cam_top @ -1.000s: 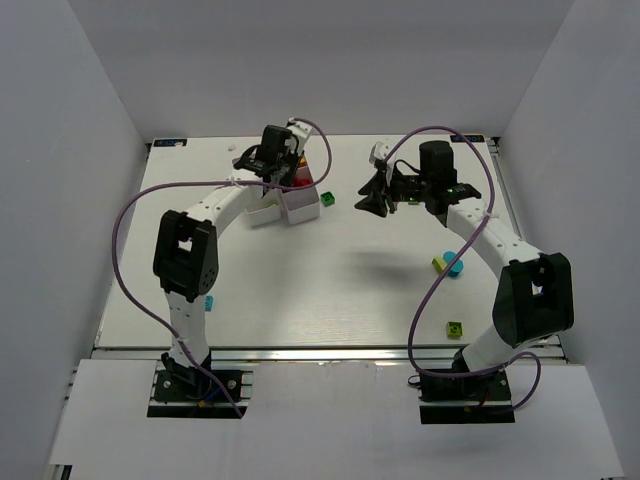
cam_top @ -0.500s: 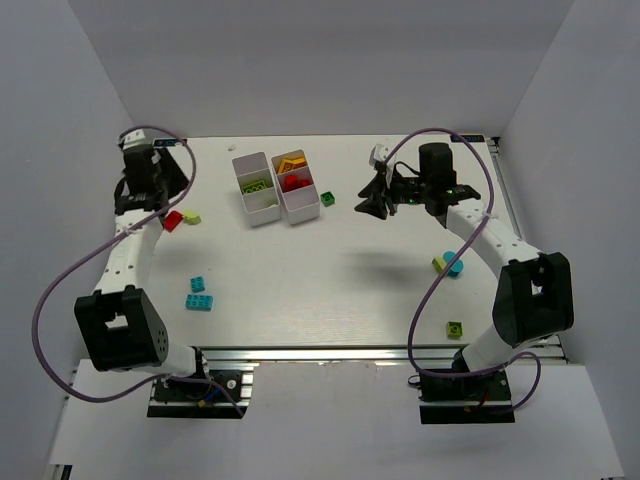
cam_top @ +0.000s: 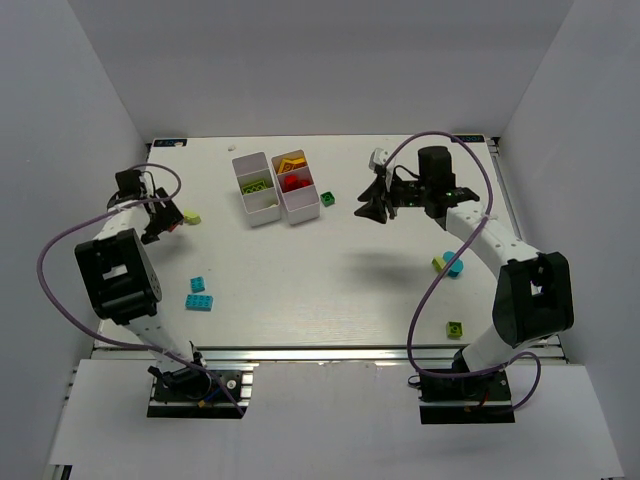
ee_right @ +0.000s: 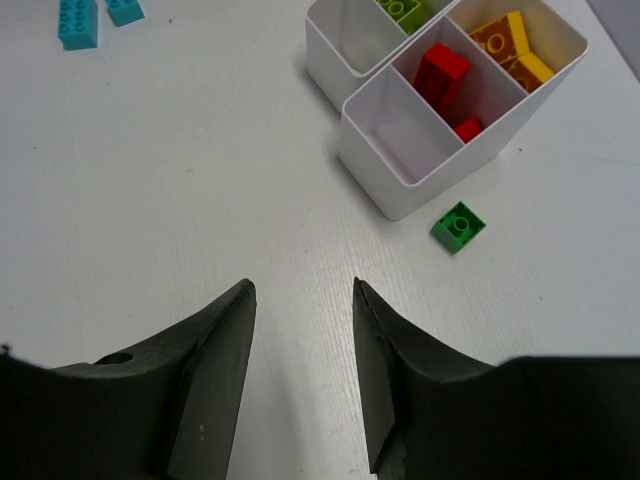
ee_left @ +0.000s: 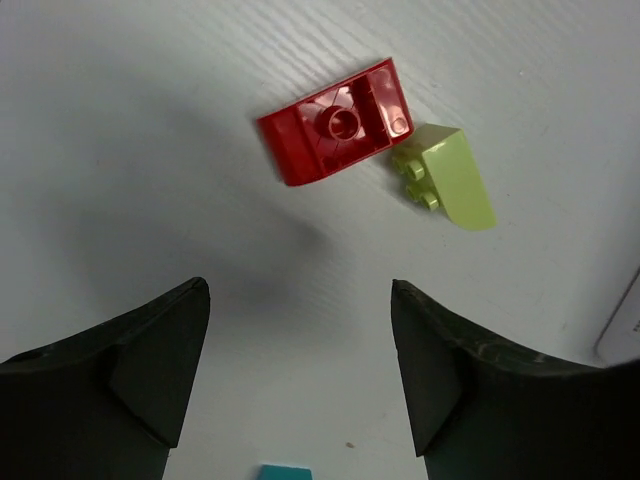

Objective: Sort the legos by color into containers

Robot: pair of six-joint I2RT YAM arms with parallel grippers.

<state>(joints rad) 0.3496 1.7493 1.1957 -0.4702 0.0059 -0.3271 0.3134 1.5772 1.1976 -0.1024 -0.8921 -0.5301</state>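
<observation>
An upside-down red lego (ee_left: 340, 120) lies on the table touching a lime green lego (ee_left: 450, 175) (cam_top: 191, 218) at the far left. My left gripper (ee_left: 300, 300) (cam_top: 160, 222) hovers just short of them, open and empty. The two white containers (cam_top: 255, 190) (cam_top: 299, 188) stand side by side at the back centre. One container (ee_right: 400, 190) holds red legos (ee_right: 440, 70) and orange and yellow ones (ee_right: 510, 40). The other container (ee_right: 330, 60) holds a lime green lego (ee_right: 405, 10). A dark green lego (ee_right: 459, 225) (cam_top: 328, 198) lies beside them. My right gripper (ee_right: 300, 290) (cam_top: 374, 205) hangs open and empty, right of the containers.
Two cyan legos (cam_top: 198, 293) (ee_right: 78, 20) lie at the front left. A yellow and a cyan lego (cam_top: 448, 264) sit under the right arm, and a lime green one (cam_top: 455, 328) lies near the front right edge. White walls enclose the table.
My left arm swung from the containers to the far left, its gripper opened, and it came down toward the red lego. The right arm has hardly moved.
</observation>
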